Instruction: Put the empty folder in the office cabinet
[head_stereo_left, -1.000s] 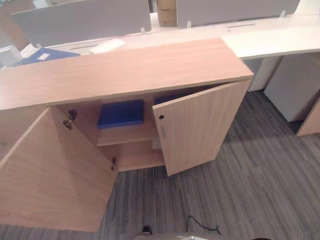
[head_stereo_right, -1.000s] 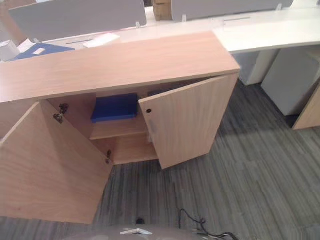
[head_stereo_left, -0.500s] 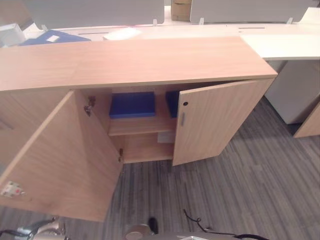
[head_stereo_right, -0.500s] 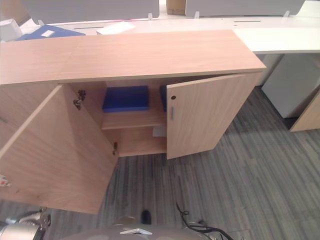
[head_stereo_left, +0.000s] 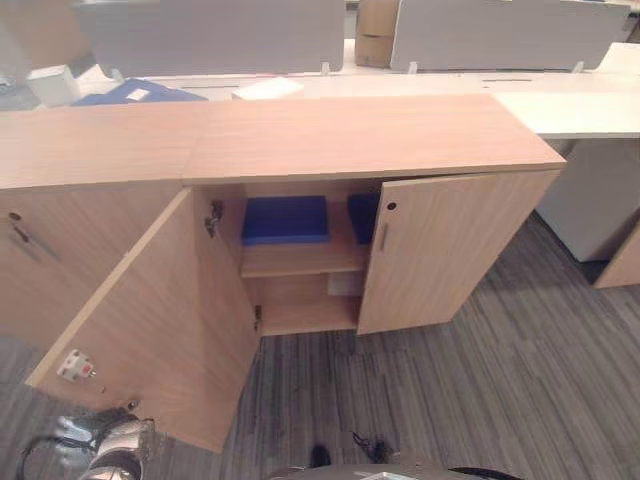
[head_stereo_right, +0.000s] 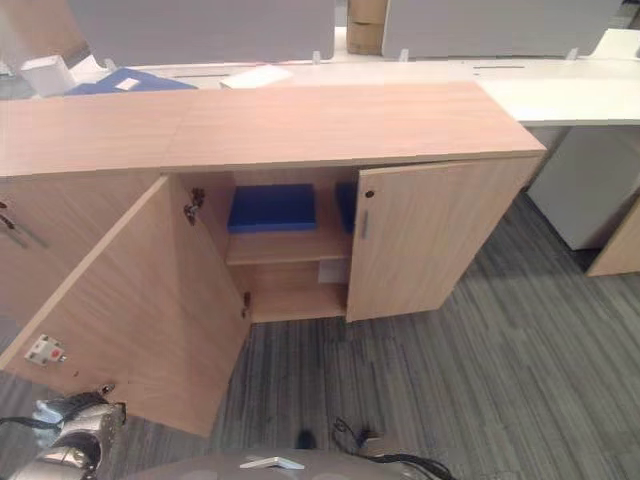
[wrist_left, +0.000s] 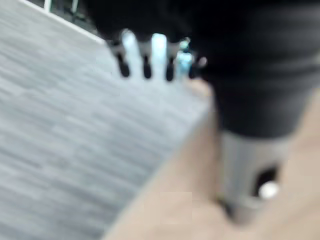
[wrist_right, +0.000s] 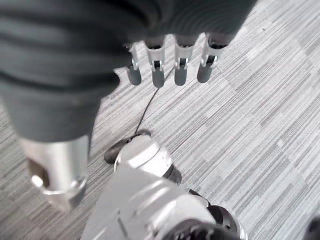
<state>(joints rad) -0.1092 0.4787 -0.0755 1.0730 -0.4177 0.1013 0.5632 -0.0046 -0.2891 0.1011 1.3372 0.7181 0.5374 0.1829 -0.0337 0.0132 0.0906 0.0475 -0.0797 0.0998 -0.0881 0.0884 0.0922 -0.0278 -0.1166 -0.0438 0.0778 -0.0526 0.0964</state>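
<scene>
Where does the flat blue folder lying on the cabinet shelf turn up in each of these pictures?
Left eye view: the flat blue folder lies on the upper shelf, between the two open doors.
Right eye view: the same folder sits on that shelf, slightly left of centre.
Left wrist view: not in it.
Right wrist view: not in it.
Shared landmark: the right wooden cabinet door, partly open, beside it.

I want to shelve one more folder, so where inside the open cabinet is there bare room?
The upper shelf is crowded: a blue folder lies on it, a second blue folder beside it behind the right door. The lower compartment, between the open left door and the right door, looks mostly bare.
</scene>
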